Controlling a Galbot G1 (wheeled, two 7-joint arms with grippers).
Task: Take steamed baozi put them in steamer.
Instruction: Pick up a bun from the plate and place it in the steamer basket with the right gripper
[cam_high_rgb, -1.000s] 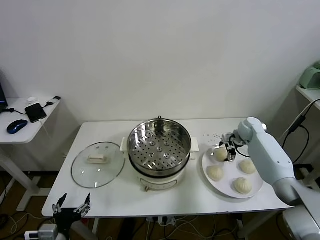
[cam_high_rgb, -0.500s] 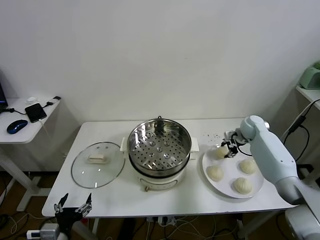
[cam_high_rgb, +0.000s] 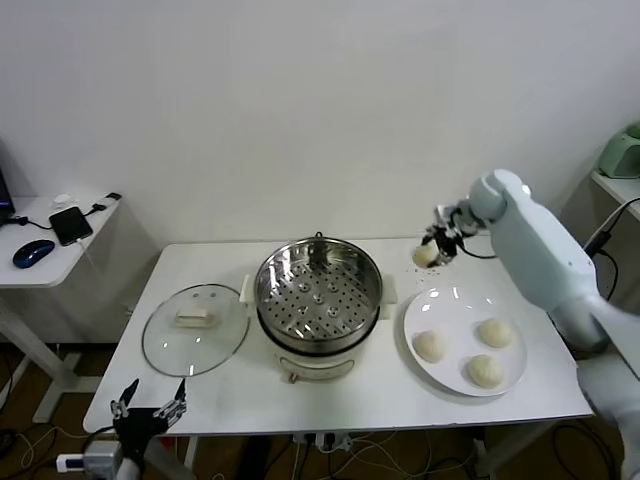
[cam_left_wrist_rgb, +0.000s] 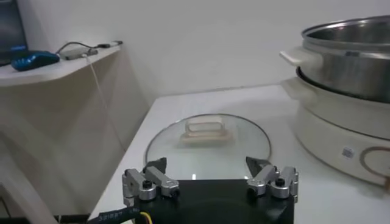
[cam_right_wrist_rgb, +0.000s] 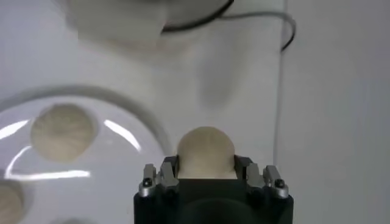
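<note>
My right gripper (cam_high_rgb: 432, 250) is shut on one cream-white baozi (cam_high_rgb: 425, 256) and holds it in the air above the table, between the steamer and the white plate. In the right wrist view that baozi (cam_right_wrist_rgb: 206, 152) sits squeezed between the two fingers. Three more baozi (cam_high_rgb: 431, 346) (cam_high_rgb: 495, 332) (cam_high_rgb: 485, 371) lie on the plate (cam_high_rgb: 450, 300). The steamer (cam_high_rgb: 318, 285), a shiny perforated basket on a cream pot base, stands at the table's middle with nothing in it. My left gripper (cam_left_wrist_rgb: 210, 176) hangs open and idle off the table's front left corner.
A round glass lid (cam_high_rgb: 196, 328) with a cream handle lies flat to the left of the steamer. Small dark specks dot the table behind the plate. A side table at far left carries a phone (cam_high_rgb: 71, 224) and a mouse (cam_high_rgb: 33, 252).
My right gripper closed on the baozi at the back of the plate and lifted it up and back, off the plate. The left arm shifted only slightly.
</note>
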